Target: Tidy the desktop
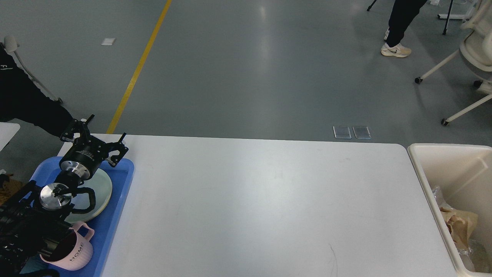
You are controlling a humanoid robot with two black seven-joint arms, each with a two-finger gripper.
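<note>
Left tool [95,135] hovering with fingers spread apart over blue tray [119,192] holding plate [100,188] and pink mug [75,250], at white desk's [269,207] left edge; beige bin [430,181] sitting right.

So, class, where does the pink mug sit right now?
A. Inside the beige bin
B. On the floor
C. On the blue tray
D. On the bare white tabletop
C: the pink mug stands at the near end of the blue tray, beside the pale plate.
</note>
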